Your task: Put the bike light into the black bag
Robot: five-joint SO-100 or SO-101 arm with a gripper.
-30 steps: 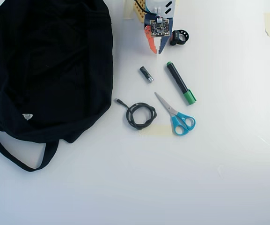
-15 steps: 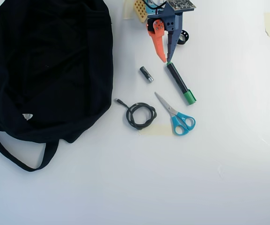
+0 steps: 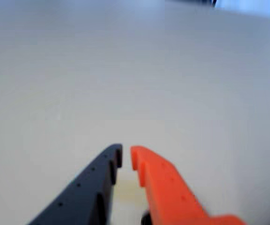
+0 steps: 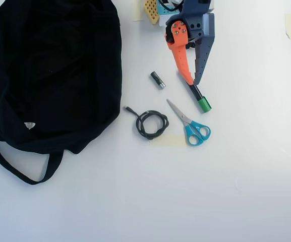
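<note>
The black bag (image 4: 54, 70) lies at the left of the overhead view, its strap (image 4: 14, 169) looping out below and a small white tag (image 4: 30, 125) on its front. The bike light shows in neither view. My gripper (image 4: 192, 81) hangs at the top centre, right of the bag, its orange and dark fingers nearly together with nothing between them. In the wrist view the gripper (image 3: 126, 157) hovers over bare white table (image 3: 125, 70).
In the overhead view a small battery (image 4: 157, 79) lies left of the gripper. A green-capped marker (image 4: 200, 101) lies just below the fingertips. Blue-handled scissors (image 4: 191, 126) and a coiled black cable (image 4: 152, 124) lie further down, by a tape patch (image 4: 168, 139).
</note>
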